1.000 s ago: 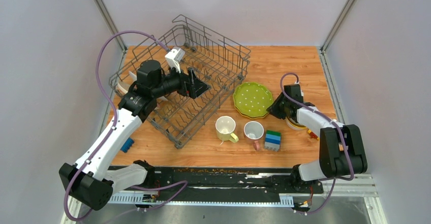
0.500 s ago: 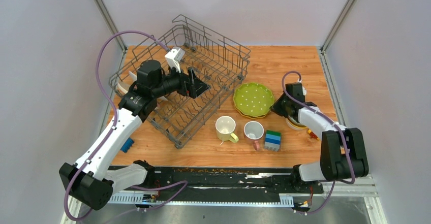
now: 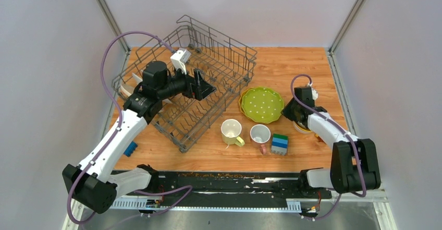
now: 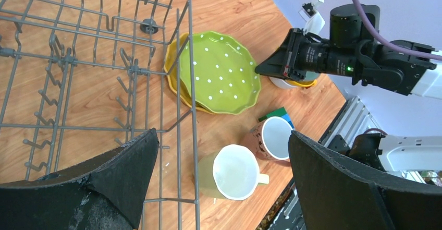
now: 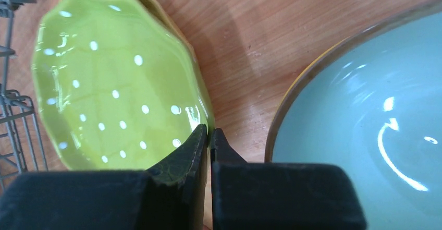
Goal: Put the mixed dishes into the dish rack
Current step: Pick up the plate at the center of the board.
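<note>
Green plate (image 3: pixel 262 105): glossy, scalloped rim, scattered white dots. It lies stacked on a yellow plate (image 4: pixel 171 76) on the worktop (image 3: pixel 297 63), just right of the dish rack (image 3: pixel 229 58). Right fingers (image 5: pixel 180 162) pinch its right-hand rim, pressed almost together. Left fingers (image 4: pixel 122 170) are spread wide over the rack's interior, holding nothing.

Lime-green plate (image 3: pixel 262 104), white dots
</note>
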### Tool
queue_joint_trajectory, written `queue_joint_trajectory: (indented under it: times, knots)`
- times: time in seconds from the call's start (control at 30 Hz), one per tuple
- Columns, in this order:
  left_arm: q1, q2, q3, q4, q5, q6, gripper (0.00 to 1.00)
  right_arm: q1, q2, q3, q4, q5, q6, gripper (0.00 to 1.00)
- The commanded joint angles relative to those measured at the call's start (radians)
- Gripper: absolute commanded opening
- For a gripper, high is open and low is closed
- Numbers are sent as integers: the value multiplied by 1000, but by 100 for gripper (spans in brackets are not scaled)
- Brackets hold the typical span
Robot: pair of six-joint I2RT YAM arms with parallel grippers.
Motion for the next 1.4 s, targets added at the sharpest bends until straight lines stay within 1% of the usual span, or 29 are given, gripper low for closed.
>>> queue_joint_trajectory:
  times: [0.0, 0.17, 0.37, 0.5, 0.57, 0.8, 1.03, 1.23, 1.37]
  knots:
    - [-3, 1, 8, 2, 4, 4, 100, 2, 50, 27, -12, -8, -22, 1]
    - [-3, -1, 12, -6, -2, 8, 100, 1, 66, 34, -12, -9, -19, 6]
    - [-3, 4, 12, -6, -5, 5, 100, 3, 63, 32, -5, -22, -16, 14]
    - [-3, 9, 11, -1, -4, 1, 100, 3, 70, 32, 11, -42, -18, 15]
    - [-3, 12, 12, -1, -3, -3, 100, 2, 72, 31, 17, -78, -16, 16]
    - [-3, 11, 17, -4, -1, -2, 100, 4, 102, 34, 26, -83, -17, 17]
    - [-3, 11, 21, -9, -6, 1, 100, 3, 111, 28, 43, -82, -15, 23]
    - [-3, 16, 21, -10, -7, -1, 100, 3, 111, 7, 84, -88, -9, 22]
    - [-3, 18, 21, -9, -7, -2, 100, 3, 134, 0, 110, -101, -3, 19]
